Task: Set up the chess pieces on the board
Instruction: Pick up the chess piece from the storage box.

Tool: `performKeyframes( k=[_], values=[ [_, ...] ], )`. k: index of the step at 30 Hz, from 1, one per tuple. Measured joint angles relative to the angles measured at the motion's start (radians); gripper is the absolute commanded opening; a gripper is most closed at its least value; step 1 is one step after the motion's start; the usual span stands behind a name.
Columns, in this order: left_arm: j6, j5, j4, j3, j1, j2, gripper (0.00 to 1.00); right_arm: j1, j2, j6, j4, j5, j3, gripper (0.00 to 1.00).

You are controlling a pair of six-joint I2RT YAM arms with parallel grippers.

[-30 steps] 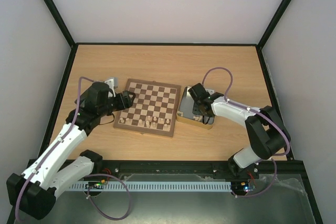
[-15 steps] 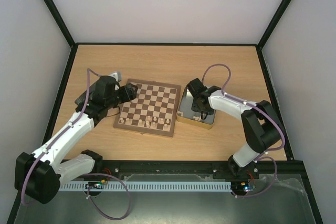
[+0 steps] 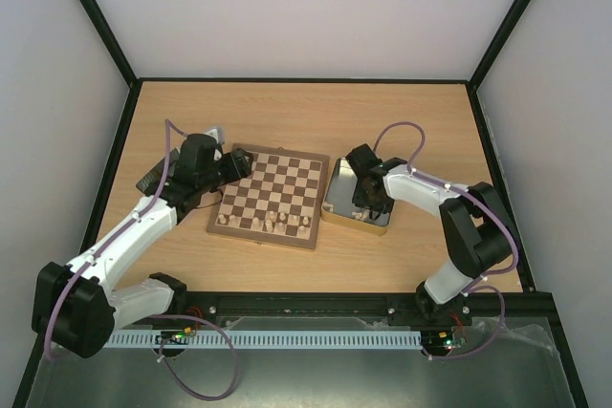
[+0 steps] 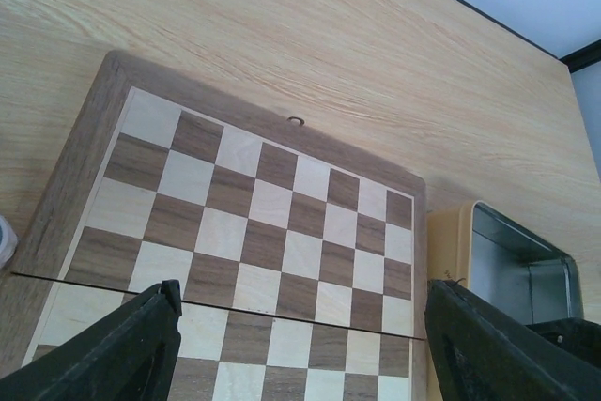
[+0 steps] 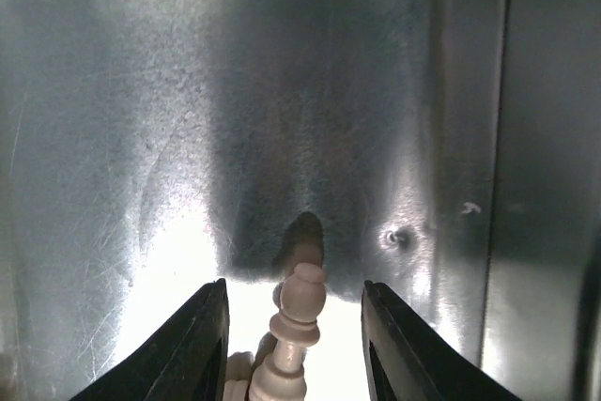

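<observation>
The board [image 3: 271,194] lies at the table's centre, with several pale chess pieces [image 3: 277,222] standing along its near rows. My left gripper [image 3: 235,165] is open and empty above the board's far left corner; the left wrist view shows bare squares of the board [image 4: 272,223] between its fingers [image 4: 122,349]. My right gripper [image 3: 373,204] is down inside the gold tin [image 3: 337,214]. It is open, its fingers [image 5: 192,349] on either side of a pale piece [image 5: 296,326] lying on the shiny tin floor [image 5: 282,110], not touching it.
A small grey tray [image 3: 207,137] sits behind my left arm at the board's far left. The tin touches the board's right edge. In the left wrist view the tin [image 4: 521,255] shows at the right. Dark frame rails bound the table.
My left gripper has swung from the board's left edge back to its far left corner. My right gripper has shifted slightly toward the near right inside the tin.
</observation>
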Motion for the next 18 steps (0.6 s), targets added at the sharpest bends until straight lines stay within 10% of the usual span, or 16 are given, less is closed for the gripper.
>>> performKeyframes(
  k=[18],
  values=[
    [-0.006,0.007,0.019,0.002,0.000,0.001,0.72,0.000,0.020,-0.011,0.057,-0.069,-0.042,0.06]
  ],
)
